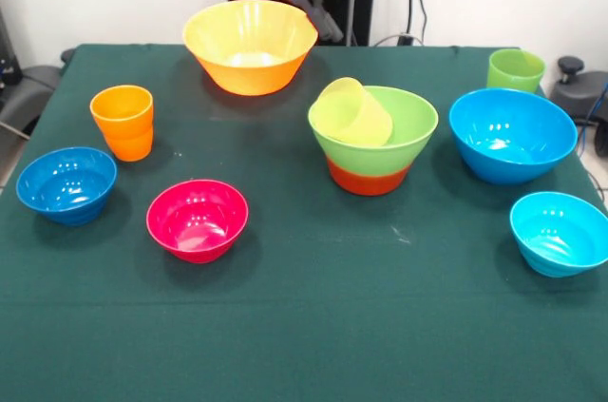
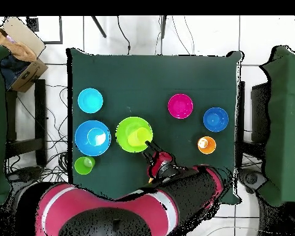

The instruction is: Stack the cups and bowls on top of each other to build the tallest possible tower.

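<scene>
The tower [image 1: 372, 150] stands right of centre: a light green bowl [image 1: 404, 131] nested in an orange-red bowl [image 1: 369, 177], with the pale yellow cup [image 1: 353, 112] lying tilted inside. From above, the green bowl [image 2: 126, 130] holds the cup [image 2: 136, 136]. My gripper [image 1: 325, 24] hangs at the far side between the big yellow-orange bowl [image 1: 250, 44] and the tower, apart from both. In the overhead view the gripper [image 2: 149, 145] is at the green bowl's rim. The orange cup [image 1: 123, 122] stands at left and the light green cup [image 1: 516, 69] at far right.
A big blue bowl [image 1: 511, 134] and a small cyan bowl [image 1: 560, 231] sit at right. A small dark blue bowl [image 1: 66, 183] and a magenta bowl [image 1: 198, 220] sit at front left. The arm [image 2: 174, 184] hides the yellow-orange bowl from above. A cardboard box [image 2: 21, 46] sits off the table.
</scene>
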{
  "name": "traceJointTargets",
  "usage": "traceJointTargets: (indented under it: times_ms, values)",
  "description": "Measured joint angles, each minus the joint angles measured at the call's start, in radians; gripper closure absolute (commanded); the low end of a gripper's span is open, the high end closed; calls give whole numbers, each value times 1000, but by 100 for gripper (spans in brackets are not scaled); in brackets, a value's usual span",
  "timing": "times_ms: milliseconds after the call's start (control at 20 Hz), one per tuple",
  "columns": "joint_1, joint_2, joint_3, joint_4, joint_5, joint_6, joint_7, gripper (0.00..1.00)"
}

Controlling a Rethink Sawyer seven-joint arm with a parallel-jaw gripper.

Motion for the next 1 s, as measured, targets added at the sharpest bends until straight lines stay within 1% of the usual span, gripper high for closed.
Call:
traceJointTargets:
  times_ms: [300, 550, 650, 800, 1000]
  values:
    - [2, -5, -14, 0, -14, 2, 6, 0]
    - [79, 33, -64, 0, -14, 90, 1, 0]
    - [97, 42, -76, 0, -14, 115, -7, 0]
    - [126, 66, -95, -3, -13, 161, -38, 0]
    - [124, 94, -107, -8, -13, 171, -111, 0]
